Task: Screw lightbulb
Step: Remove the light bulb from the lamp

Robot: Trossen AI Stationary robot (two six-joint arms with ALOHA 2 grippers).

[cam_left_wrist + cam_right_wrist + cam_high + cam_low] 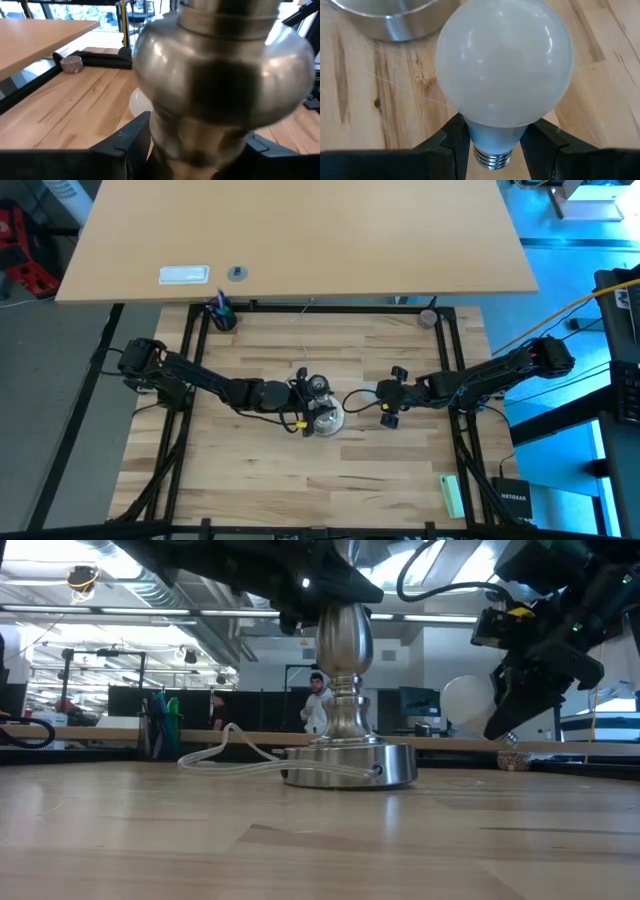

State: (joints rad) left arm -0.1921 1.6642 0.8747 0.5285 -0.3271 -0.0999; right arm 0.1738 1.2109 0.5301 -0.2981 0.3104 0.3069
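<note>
High view: the left pincer sits part open around the silver stand mid-tabletop; the right pincer hangs just beside it, holding the lightbulb out toward the stand.

Low view: the stand sits upright, its cord looping off the base; the bulb hangs off to one side of the stem.

Left wrist view: the fingers stand apart on either side of the stand's neck.

Right wrist view: fingers pinch the bulb's taper just above the threads. Such a narrow hold may let the globe slip or tilt, cross-threading at the socket.
</note>
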